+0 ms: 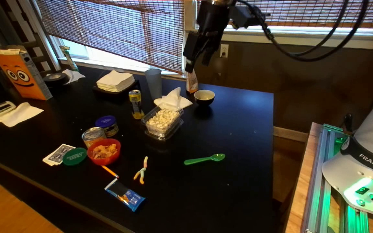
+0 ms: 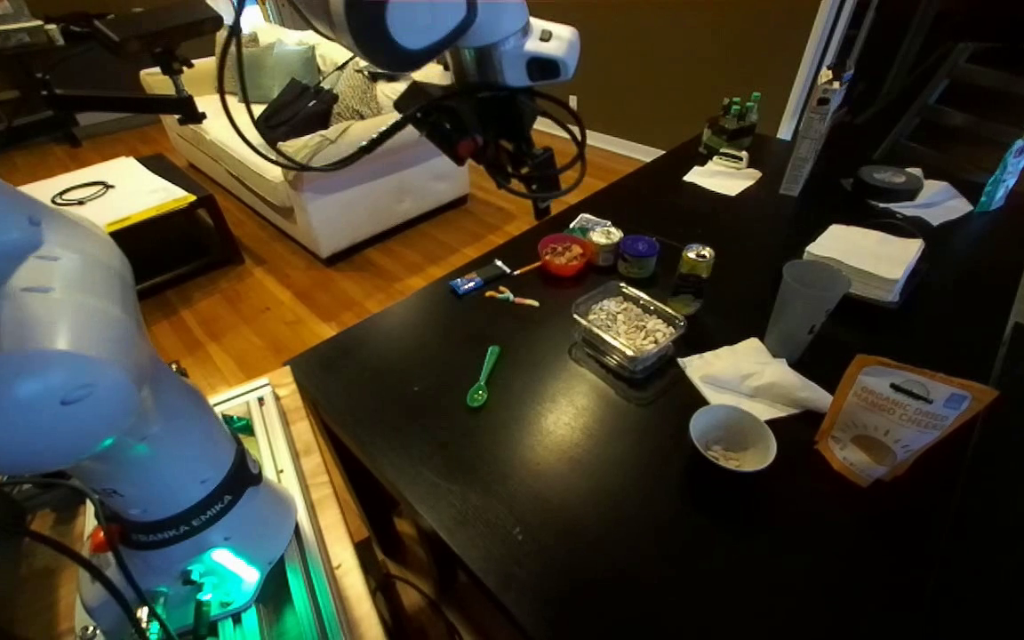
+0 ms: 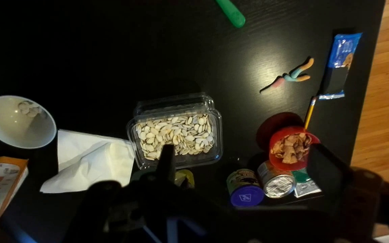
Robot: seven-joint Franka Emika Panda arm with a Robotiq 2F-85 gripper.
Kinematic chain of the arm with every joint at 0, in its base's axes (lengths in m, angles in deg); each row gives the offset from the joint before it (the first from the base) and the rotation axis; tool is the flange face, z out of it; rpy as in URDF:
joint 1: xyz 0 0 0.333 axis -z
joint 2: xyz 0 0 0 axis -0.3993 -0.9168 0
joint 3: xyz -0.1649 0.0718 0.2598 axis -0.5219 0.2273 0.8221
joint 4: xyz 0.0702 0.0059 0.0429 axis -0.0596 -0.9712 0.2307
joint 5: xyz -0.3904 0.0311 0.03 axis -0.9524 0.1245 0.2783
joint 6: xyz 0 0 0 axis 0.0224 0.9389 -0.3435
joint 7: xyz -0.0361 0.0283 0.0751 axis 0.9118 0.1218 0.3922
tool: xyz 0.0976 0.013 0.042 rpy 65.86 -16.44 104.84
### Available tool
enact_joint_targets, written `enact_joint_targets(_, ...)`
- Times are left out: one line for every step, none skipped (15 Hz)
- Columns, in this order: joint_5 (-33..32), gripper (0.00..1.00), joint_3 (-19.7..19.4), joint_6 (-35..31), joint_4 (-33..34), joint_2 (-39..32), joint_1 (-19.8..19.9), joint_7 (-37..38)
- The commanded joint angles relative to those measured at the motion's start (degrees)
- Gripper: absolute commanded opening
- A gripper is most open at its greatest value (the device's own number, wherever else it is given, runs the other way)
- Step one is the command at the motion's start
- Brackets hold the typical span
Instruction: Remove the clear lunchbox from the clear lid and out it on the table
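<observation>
Wrist view: lunchbox (image 3: 194,160) faces upward, long axis nearly crosswise, gripper (image 3: 241,148) spread; sofa (image 2: 388,204) in an exterior view only.

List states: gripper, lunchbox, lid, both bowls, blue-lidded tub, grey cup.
gripper: open, holding nothing
clear lunchbox: uncovered, holding pale seeds
clear lid: under the lunchbox, not closing it
red bowl: upright, holding brown pieces
white-lined bowl: upright, few pale pieces inside
tub: upright, blue lid on
grey cup: upright, contents hidden
</observation>
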Motion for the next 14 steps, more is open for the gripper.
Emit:
enact_joint_targets(-4.10, 1.00, -0.06, -6.28, 9.16, -14.79, 2.24, 2.21)
enact_joint_targets(-5.95, 1.00, -0.25, -7.94, 11.45, -17.99, 2.89, 2.48)
enact_joint_targets(-7.87, 1.00, -0.64, -8.21, 14.23, -21.03, 3.43, 2.81)
enact_joint_targets(-10.11, 1.00, -1.16, -8.45, 16.86, -23.78, 3.85, 3.54)
enact_joint_targets(-11.52, 1.00, -1.95, -8.14, 19.72, -26.49, 3.91, 3.24)
enact_joint_targets(-13.06, 1.00, -2.66, -8.25, 22.09, -28.81, 3.81, 3.31)
enact_joint_targets(-13.08, 1.00, -3.39, -8.08, 24.43, -30.98, 3.64, 2.60)
enact_joint_targets(-13.17, 1.00, -3.99, -8.11, 26.57, -33.36, 3.57, 0.92)
enact_joint_targets(-13.49, 1.00, -4.55, -7.83, 28.30, -35.21, 3.46, 0.65)
enact_joint_targets(-13.33, 1.00, -4.93, -7.31, 29.91, -36.88, 3.41, 0.14)
enact_joint_targets(-13.09, 1.00, -5.27, -7.05, 31.03, -38.48, 3.46, -0.26)
enact_joint_targets(-12.85, 1.00, -5.54, -6.91, 31.97, -39.89, 3.57, -0.90)
enact_joint_targets(-12.73, 1.00, -5.87, -6.97, 32.72, -41.24, 3.82, -1.67)
enact_joint_targets(-12.25, 1.00, -5.94, -6.77, 33.50, -42.43, 4.18, -2.79)
